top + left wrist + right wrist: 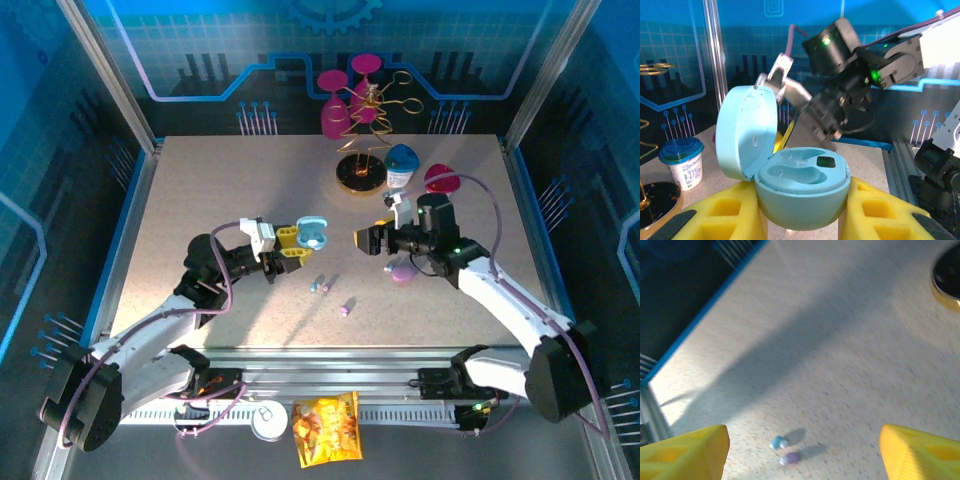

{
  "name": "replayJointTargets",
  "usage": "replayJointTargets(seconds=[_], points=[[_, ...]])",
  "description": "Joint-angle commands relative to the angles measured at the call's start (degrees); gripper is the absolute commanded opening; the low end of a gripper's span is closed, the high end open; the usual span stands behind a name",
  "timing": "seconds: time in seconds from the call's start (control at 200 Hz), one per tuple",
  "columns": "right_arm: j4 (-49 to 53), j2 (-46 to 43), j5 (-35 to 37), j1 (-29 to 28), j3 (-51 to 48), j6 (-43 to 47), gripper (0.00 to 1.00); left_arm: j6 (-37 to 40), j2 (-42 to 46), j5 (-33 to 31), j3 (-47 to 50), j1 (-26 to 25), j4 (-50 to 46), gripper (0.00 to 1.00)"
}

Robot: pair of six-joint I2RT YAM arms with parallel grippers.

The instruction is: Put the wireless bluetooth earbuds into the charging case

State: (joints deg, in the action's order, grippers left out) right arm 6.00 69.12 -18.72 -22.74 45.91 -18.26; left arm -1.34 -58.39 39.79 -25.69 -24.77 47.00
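The left claw (298,245) is clenched on the pale blue charging case (313,235) near the middle of the desk (200,190). In the left wrist view its yellow fingers (725,215) press the case's base from both sides. The lid (746,132) stands open on its hinge, tipped to the left, and the two wells face up.

The right claw (362,240) faces the case from just beside it, jaws released and spread wide with nothing between them.

On the desk below the gap between the two claws, a pale blue earbud (776,442) and a lilac earbud (790,458) lie side by side, nearly touching. A second lilac earbud (345,308) lies apart from that pair, closer to the near edge. Bare surface surrounds all three, and the left half of the desk is open out to the blue border (122,235).

A pink case (402,272) lies against the right arm's side. A gold stand (360,172) and a blue-lidded cup (402,166) sit close together toward the far edge, well apart from the earbuds.
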Motion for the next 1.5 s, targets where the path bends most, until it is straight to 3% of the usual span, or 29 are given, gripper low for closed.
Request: replayJointTargets(seconds=[0.0, 0.185, 0.295, 0.405, 0.57, 0.896, 1.106, 1.491], points=[[8.55, 3.99, 11.03, -1.92, 1.74, -3.00, 0.78, -0.77, 0.04, 0.11, 0.11, 0.48, 3.36, 0.20], [17.21, 11.94, 19.48, -2.57, 6.44, -2.87, 0.73, -0.42, -0.47, 0.89, 0.03, 0.45, 2.94, 0.20], [18.19, 15.93, 19.78, -3.03, 8.03, -3.70, 0.72, -0.17, -0.62, 1.14, -0.15, 0.43, 2.40, 0.20], [14.90, 17.79, 17.57, -5.68, 8.46, -2.89, 0.71, 0.10, -0.50, 1.24, -0.28, 0.44, 1.98, 0.20], [9.91, 21.84, 8.58, -10.00, 10.50, 1.47, 0.67, -0.64, 0.07, 1.44, -0.08, 0.43, 2.53, 0.20], [10.26, 36.76, -5.92, -17.00, 21.93, 5.94, 0.62, -1.47, 2.37, 1.87, 0.22, 0.43, 1.55, 0.20], [11.80, 40.56, -7.89, -17.86, 23.98, 5.86, 0.62, -0.64, 4.63, 1.51, 0.64, 0.43, -1.46, 0.20], [14.78, 38.59, -7.05, -20.04, 20.36, 7.56, 0.62, -1.07, 3.73, 1.92, 0.68, 0.45, -0.10, 0.20]])
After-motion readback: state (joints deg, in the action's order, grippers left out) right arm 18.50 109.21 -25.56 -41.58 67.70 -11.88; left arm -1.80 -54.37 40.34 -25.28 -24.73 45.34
